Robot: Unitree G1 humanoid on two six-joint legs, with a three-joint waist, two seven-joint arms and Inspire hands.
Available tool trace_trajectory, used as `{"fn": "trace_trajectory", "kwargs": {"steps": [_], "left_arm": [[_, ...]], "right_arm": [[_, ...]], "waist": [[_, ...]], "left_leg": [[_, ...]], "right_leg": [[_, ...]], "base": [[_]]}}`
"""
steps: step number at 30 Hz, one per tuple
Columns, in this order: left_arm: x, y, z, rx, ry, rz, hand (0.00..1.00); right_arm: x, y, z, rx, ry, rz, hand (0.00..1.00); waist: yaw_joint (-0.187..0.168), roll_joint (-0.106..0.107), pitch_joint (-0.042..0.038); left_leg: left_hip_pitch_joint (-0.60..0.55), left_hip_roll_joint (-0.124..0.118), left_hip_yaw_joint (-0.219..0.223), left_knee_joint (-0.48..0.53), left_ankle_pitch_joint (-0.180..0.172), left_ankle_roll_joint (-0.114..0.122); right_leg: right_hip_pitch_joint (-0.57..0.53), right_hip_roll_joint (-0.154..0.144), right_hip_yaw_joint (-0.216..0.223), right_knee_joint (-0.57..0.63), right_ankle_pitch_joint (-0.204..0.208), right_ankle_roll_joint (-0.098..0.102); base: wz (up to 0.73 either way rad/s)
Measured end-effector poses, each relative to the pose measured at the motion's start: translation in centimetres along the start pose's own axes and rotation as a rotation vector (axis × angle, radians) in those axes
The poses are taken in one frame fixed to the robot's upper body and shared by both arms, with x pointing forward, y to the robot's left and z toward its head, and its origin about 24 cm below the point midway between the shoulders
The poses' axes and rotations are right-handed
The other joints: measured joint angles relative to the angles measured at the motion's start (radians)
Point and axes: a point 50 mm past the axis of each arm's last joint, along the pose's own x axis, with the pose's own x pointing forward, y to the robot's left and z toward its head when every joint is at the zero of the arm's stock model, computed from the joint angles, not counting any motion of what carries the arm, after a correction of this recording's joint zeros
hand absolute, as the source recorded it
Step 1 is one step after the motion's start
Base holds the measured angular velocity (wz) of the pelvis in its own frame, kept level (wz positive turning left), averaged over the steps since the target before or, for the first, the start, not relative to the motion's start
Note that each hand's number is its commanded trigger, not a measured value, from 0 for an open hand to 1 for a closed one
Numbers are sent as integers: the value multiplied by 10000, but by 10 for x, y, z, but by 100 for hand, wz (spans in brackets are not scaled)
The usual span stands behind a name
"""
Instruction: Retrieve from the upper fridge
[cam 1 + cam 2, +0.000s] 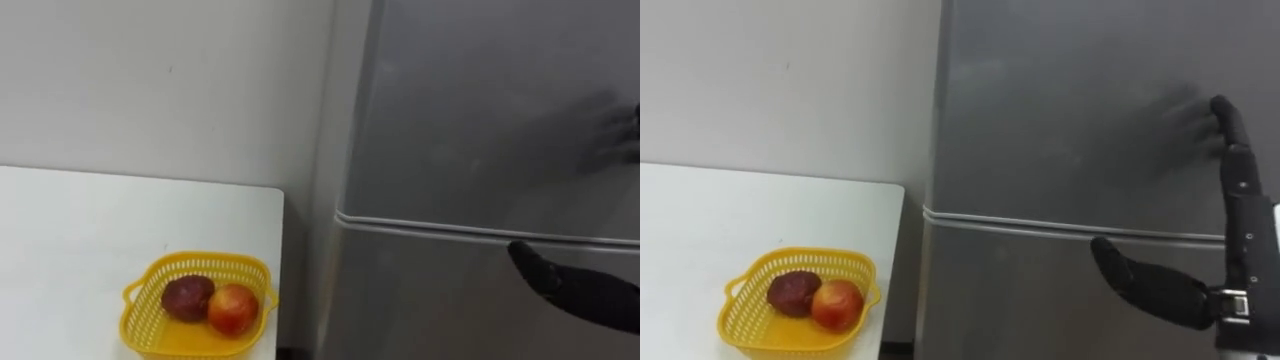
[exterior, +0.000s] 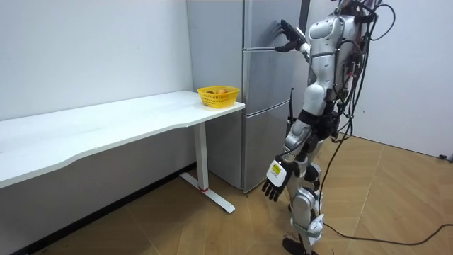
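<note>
My right hand (image 1: 1246, 245) is raised in front of the fridge (image 2: 244, 92), open and holding nothing. Its fingers (image 1: 1230, 130) stand straight up and its thumb (image 1: 1135, 278) sticks out sideways to my left. The fingertips are close against the upper door (image 1: 1060, 100), where a dim reflection of them shows just beside them. I cannot tell whether they touch the metal.

Just above the thumb, and crossing behind the hand, runs the pale seam (image 1: 1040, 228) between the two doors. The thumb itself lies in front of the lower door (image 1: 1020, 310). The upper door is shut flush, so whatever that compartment holds is hidden behind the panel facing my fingers.

Well to the left of the hand and lower down, past the fridge's edge, a yellow basket (image 1: 800, 258) sits near the end of a white table (image 1: 700, 220). In it lie a dark red fruit (image 1: 793, 292) and a red-and-yellow apple (image 1: 837, 304), touching each other. Above them is a bare pale wall (image 1: 790, 80).

In the room view I stand upright on the wooden floor (image 2: 396, 198), facing the fridge front. My left hand (image 2: 274, 183) hangs far below the raised one, beside my thigh, with its fingers loose and pointing down and nothing in them.
</note>
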Motion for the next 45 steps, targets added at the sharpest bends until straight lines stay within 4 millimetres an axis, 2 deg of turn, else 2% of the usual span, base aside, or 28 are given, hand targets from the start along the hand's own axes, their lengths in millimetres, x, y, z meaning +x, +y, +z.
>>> {"fn": "trace_trajectory", "kwargs": {"steps": [3, 9, 14, 19, 22, 25, 30, 33, 36, 40, 44, 45], "left_arm": [[-1, 0, 1, -5, -80, 65, 0], [-3, -1, -3, -33, -30, 56, 0], [-3, -3, -4, -60, -7, 39, 0], [-4, -7, -8, -113, -41, -60, 0], [-4, -11, -12, -145, 3, -163, 0], [-4, -10, -15, -424, 87, 19, 0], [-6, -7, -21, -672, 164, 304, 0], [-6, -2, -16, -843, -5, 498, 0], [-5, 1, -14, -877, -108, 681, 0], [-6, 4, -10, -881, -244, 846, 0], [-6, 5, -10, -904, -261, 993, 0], [-6, 4, -10, -908, -245, 975, 0]], "right_arm": [[-4, 3, -11, 101, 654, 493, 0], [-5, 6, -16, 534, 1171, 998, 0], [-5, 6, -16, 525, 1245, 949, 0], [-3, 3, -7, 808, 973, 107, 0], [-1, -5, -6, 807, 911, -813, 0], [1, -29, -8, 935, 1057, -2482, 0], [-5, -81, -10, 1811, 1261, -6524, 0], [-14, -97, -13, 1684, 1513, -8002, 0], [-26, -103, -20, 2142, 2154, -8931, 0], [-42, -107, -34, 2558, 3213, -9600, 0], [-71, -105, -60, 2757, 5077, -10568, 0], [-80, -104, -69, 2576, 5655, -10715, 0]], "waist": [[32, 3, 0], [24, 17, -2], [10, 70, -33], [-116, 132, -37], [-211, 213, -34], [-311, 188, -42], [-781, 225, -15], [-956, 244, -21], [-1054, 265, -16], [-1264, 281, -4], [-1279, 373, -8], [-1270, 439, -49]], "left_leg": [[0, -17, 20, 158, -30, 7], [-40, -16, 20, 308, -29, 0], [-63, -11, 85, 324, -24, -4], [-73, -11, 150, 262, -24, -2], [-65, -17, 160, 170, -22, 2], [-69, -12, 160, 80, -22, 5], [-101, -13, 160, -4, -30, 19], [-151, -9, 227, -50, -29, 20], [-178, -4, 393, -50, -29, 20], [-180, -1, 396, -79, -31, 20], [-227, 10, 403, -120, -32, 19], [-228, 9, 401, -118, -36, 23]], "right_leg": [[64, -22, 15, 11, 27, 5], [63, -25, 7, 8, 91, -39], [51, 3, 83, 5, 142, -36], [-25, 26, 152, 20, 148, -26], [-61, 33, 169, 15, 145, -18], [-113, 37, 163, 7, 112, 1], [-205, 38, 128, 2, 10, 30], [-330, 65, 208, 37, -2, 28], [-423, 115, 407, 50, -2, 30], [-431, 120, 421, 26, -11, 39], [-496, 138, 436, 12, -8, 38], [-495, 138, 440, 9, -8, 38]], "base": [[-1], [-1], [-2], [-4], [0], [1], [0], [-9], [-18], [-2], [0], [0]]}}
